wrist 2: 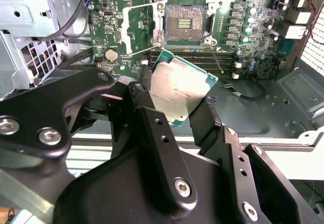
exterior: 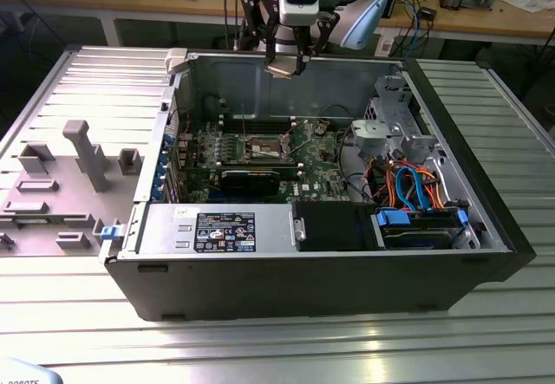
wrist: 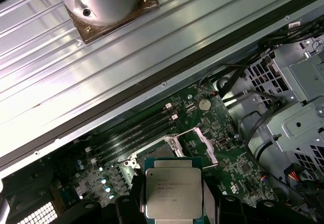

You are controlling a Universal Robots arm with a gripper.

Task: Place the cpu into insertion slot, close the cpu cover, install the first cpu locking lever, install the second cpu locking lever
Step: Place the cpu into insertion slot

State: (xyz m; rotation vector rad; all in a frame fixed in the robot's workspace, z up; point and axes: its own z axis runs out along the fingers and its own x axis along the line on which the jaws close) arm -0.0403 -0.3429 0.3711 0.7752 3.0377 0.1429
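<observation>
open computer case (exterior: 303, 284) on ribbed metal table (exterior: 260, 349) | green motherboard (exterior: 325, 174) inside | blue cables (exterior: 414, 181) beside it

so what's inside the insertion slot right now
Nothing: in the second wrist view the insertion slot shows its bare dark centre. The cpu is in the gripper, clear of it. Nothing covers the slot.

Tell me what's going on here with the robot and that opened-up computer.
A robot arm is fitting a processor into a desktop computer. Its gripper has a processor chip clamped between its fingers and holds it in the air over the open computer case, well clear of the board. On the board below, the socket is empty, and its metal cover is swung open to one side. The chip is not yet seated.
</observation>
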